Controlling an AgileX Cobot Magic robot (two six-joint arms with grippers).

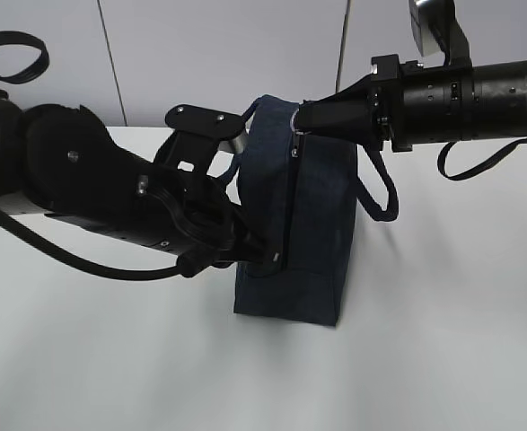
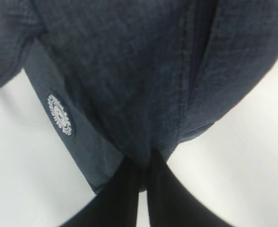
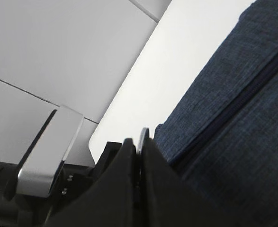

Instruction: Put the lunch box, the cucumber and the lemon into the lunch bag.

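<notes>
The lunch bag (image 1: 303, 224) stands on the white table (image 1: 443, 341) and is the landmark here. It is dark navy fabric and its zipper (image 1: 292, 193) runs along its front face, from the upper end down to the lower end.

The left gripper (image 1: 265, 251) is at the lower end of the lunch bag. Its fingers (image 2: 124, 189) are closed together, and in the left wrist view they pinch a fold of the navy fabric at the bag's edge. A small round white logo (image 2: 60, 114) sits on the bag's side panel, to the left of the pinched place.

The right gripper (image 1: 301, 118) is at the upper end of the lunch bag, where the zipper ends. Its fingers (image 3: 153, 189) are also closed, and in the right wrist view a thin metal ring pull (image 3: 142, 137) is pressed between them, just beside the bag's fabric.

One handle (image 1: 380, 193) hangs loose on the right side of the bag, below the right arm.
</notes>
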